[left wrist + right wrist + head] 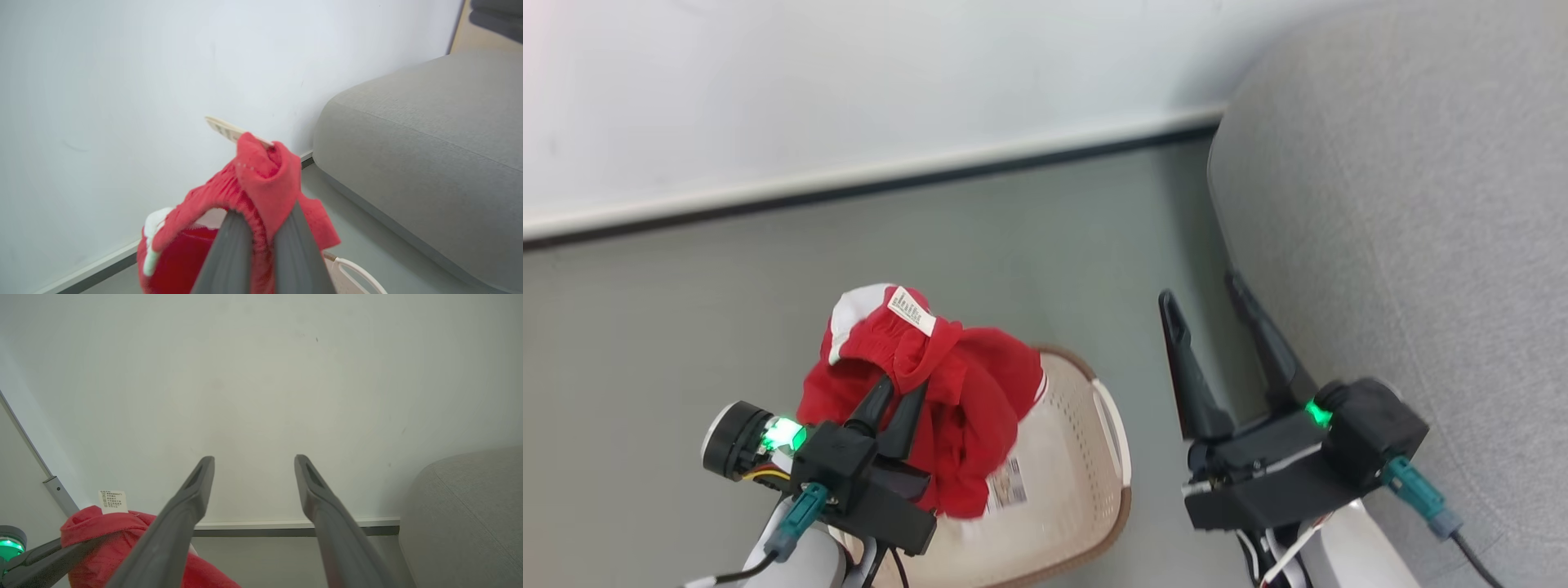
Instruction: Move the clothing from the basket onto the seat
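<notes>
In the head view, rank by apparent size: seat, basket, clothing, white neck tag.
1. seat, largest.
2. clothing and basket: look alike; the clothing hangs nearer the camera and hides part of the basket, so unranked.
3. white neck tag, smallest.

plain white painted wall; pale skirting strip with dark lower edge along its foot; smooth grey floor adjoining.

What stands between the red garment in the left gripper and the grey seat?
The open right gripper hangs in that gap, close beside the seat. Part of the basket and bare floor also lie between the clothing and the seat.
</notes>
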Available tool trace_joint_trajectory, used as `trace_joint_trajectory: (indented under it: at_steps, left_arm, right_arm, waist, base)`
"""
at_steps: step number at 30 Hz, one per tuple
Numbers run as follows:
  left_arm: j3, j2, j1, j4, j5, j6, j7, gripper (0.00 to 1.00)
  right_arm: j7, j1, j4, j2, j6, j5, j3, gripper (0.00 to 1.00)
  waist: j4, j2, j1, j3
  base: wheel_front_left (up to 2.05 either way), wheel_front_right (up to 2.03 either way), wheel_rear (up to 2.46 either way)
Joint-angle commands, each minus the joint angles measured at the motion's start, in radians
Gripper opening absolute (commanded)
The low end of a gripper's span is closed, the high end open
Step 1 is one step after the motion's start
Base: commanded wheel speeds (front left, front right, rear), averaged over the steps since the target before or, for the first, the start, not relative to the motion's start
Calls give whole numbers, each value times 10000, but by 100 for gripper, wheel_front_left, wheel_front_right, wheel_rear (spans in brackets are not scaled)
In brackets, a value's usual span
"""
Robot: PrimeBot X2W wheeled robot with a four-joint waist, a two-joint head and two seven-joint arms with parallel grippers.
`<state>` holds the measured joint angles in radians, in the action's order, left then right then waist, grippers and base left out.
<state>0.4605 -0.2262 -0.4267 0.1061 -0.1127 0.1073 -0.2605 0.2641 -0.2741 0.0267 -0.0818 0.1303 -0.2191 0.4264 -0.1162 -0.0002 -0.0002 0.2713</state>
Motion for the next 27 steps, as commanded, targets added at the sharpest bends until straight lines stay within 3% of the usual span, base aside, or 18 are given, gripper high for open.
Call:
trace_joint_trajectory:
  at_steps: [1, 13, 27]
  left_arm:
    - [-38, -10, 158, -122, 126, -33, -54, 0]
    - [-280, 119, 476, -671, 72, -337, -56, 0]
    - [-276, 336, 465, -817, 195, -558, -55, 0]
  right_arm:
    - [15, 156, -23, -62, 8, -32, 40, 100]
    - [16, 1209, -640, -321, 8, -570, 681, 100]
    - [15, 1396, -693, -624, 8, -931, 1287, 100]
  waist:
    - [76, 2, 2, -672]
    - [-123, 2, 2, -2329]
    - [-277, 2, 2, -2874]
  base:
    - [0, 0, 0]
    - [0, 0, 0]
    - [0, 0, 0]
